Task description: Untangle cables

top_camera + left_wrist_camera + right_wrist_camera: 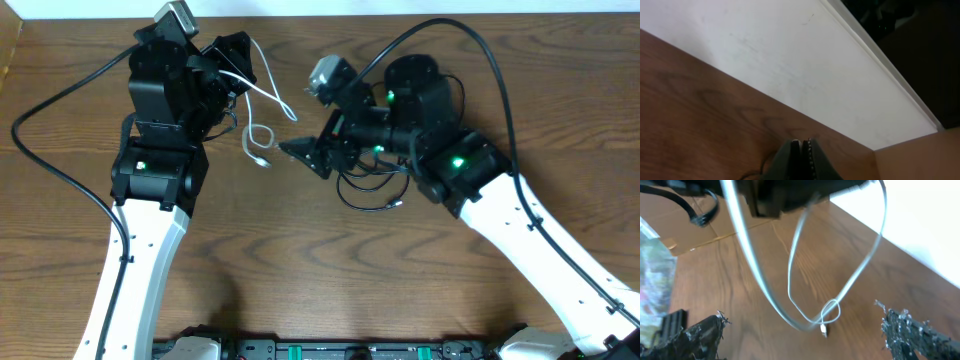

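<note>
Wood-grain bench (330, 280), far edge against a white wall; bare wood lies open between the arms toward the near side. Left pincer (802, 150) sits close to that far edge, fingers pressed together, nothing visible between them. White cable (283, 107) drapes from the left arm, long axis slanting near-right, then doubles back into a small loop, plug on the wood. Right pincer (305, 158) gapes wide just beside that loop, holding nothing. Black cables (350, 198) coil under the right arm.
</note>
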`<state>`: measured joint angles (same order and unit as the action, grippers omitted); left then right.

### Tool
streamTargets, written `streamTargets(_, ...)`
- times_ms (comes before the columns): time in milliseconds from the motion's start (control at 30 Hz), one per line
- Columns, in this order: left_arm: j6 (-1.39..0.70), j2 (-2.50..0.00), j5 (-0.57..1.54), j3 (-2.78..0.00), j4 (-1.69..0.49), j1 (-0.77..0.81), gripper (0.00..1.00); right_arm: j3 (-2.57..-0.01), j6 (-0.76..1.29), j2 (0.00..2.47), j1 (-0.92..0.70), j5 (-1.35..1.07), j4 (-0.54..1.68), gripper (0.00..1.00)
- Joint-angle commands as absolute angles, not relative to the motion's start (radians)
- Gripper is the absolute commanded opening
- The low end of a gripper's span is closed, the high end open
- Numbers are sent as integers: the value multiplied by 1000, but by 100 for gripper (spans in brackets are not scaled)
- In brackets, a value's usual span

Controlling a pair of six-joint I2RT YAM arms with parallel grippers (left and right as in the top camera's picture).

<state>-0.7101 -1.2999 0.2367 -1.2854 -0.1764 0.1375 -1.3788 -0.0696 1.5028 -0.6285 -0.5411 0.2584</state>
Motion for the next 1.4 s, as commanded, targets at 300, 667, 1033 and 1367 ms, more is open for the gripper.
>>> streamTargets(300,-733,-1295,269,-1296,-205,132,7,-1384,-68,1504,-665,-443,125,24)
streamTargets(667,-527,-1298,268,-1296,-369,132,8,-1384,35,1500,-661,-438,44,1)
streamTargets(1033,-155,-1381,309,-1296,-678,171,7,-1384,172,1481,-636,-419,-109,1)
streamTargets(1367,3,-1435,599,-1296,-667,324,8,-1384,172,1481,-628,-331,-104,1)
